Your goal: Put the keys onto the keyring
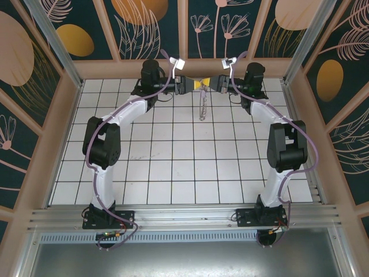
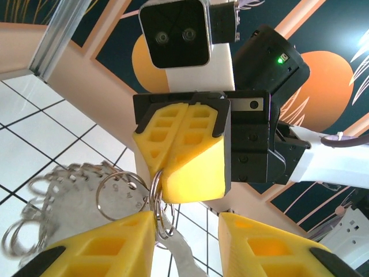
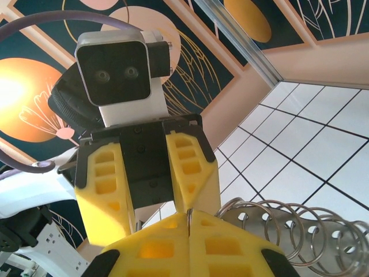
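Both grippers meet nose to nose above the back of the table. My right gripper [image 1: 210, 85] [image 3: 189, 214] [image 2: 159, 173] is shut on a small wire ring [image 2: 157, 199] of the keyring [image 1: 203, 107]. The keyring hangs below it as a pale hoop [image 2: 69, 193] [image 3: 300, 231] fringed with small rings. My left gripper [image 1: 195, 85] [image 2: 185, 228] [image 3: 154, 214] is open. That wire ring rests against the inner side of one of its fingers [image 2: 109, 248]. A flat silver-grey piece [image 2: 185, 257], seemingly a key, hangs under the ring.
White tiled floor [image 1: 184, 156] lies below. A wooden back rail [image 1: 184, 68] runs just behind the grippers, and patterned walls close in both sides. Both forearms [image 1: 130, 112] [image 1: 271, 112] reach in from the sides.
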